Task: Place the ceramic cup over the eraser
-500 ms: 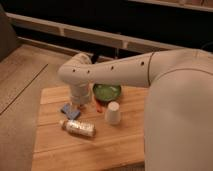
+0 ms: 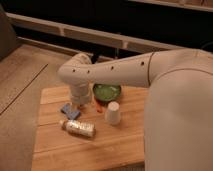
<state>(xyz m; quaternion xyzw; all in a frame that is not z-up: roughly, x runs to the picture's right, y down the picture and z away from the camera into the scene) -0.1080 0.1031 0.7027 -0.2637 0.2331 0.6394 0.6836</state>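
Note:
The ceramic cup [image 2: 113, 113] is small, white and handleless, and it stands alone on the wooden table [image 2: 60, 150], right of centre. My white arm reaches in from the right and bends down at the wrist. The gripper [image 2: 80, 101] hangs well above the table's left part, behind a flat blue pad [image 2: 70, 111] and about a cup's width left of the cup. The gripper is open and I see nothing in it. The eraser does not show; the wrist covers the spot beneath it.
A green bowl [image 2: 107, 91] sits behind the cup, close to the arm. A small orange-red stick [image 2: 97, 106] lies between the bowl and the cup. A bottle [image 2: 78, 127] lies on its side in front of the blue pad. The table's left edge drops to a tan floor [image 2: 20, 80].

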